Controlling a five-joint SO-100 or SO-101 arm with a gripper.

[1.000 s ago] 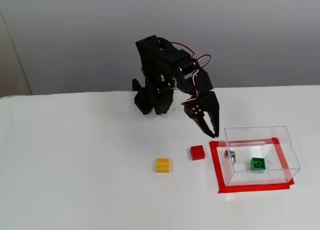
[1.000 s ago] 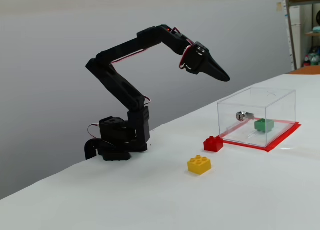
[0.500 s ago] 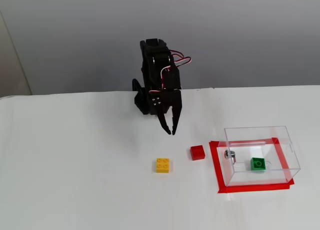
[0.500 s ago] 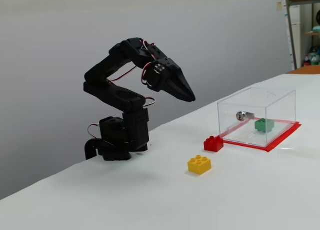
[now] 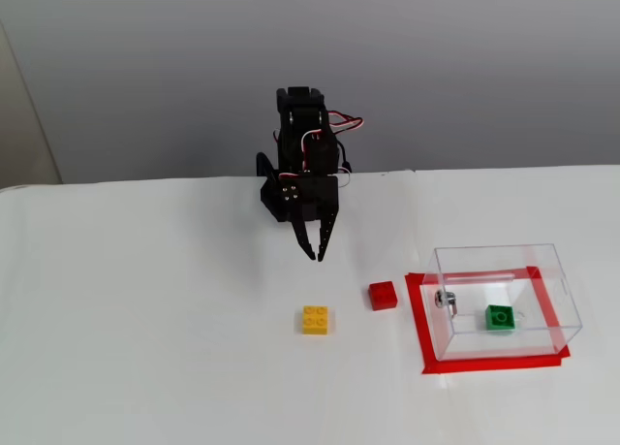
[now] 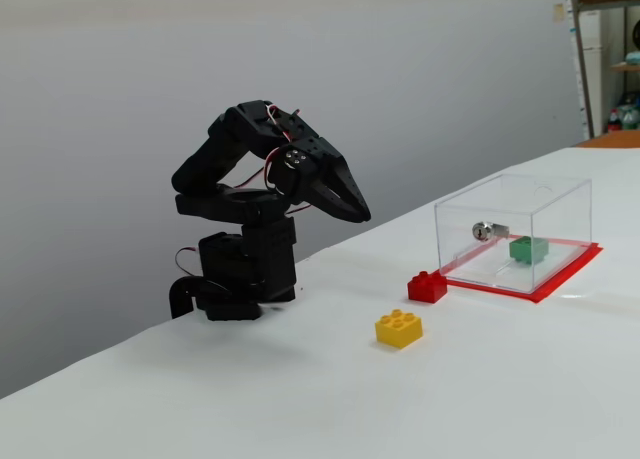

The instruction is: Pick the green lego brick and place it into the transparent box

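Green lego brick (image 5: 500, 317) lies on the floor of the transparent box (image 5: 557, 270), hollow side up, toward the right half of the box in a fixed view; in the other fixed view it shows through the clear wall (image 6: 528, 249). A small metal fitting (image 5: 446, 299) sits on the box's left wall, at about 9 o'clock from the brick. Box stands inside a red tape outline (image 5: 418, 314) on the white table (image 5: 145, 319).

Red brick (image 5: 383, 295) rests on the table just outside the tape, at 9 o'clock from the box. Yellow brick (image 5: 315, 320) lies at about 8 o'clock from the red one, apart from it, four studs up.

Black arm is folded over its base (image 6: 240, 279). Gripper (image 5: 315, 253) hangs above the table at roughly 12 o'clock from the yellow brick, clear of all bricks. Fingers meet at the tips, jaws closed or nearly so, holding nothing; same in both fixed views (image 6: 360, 214).
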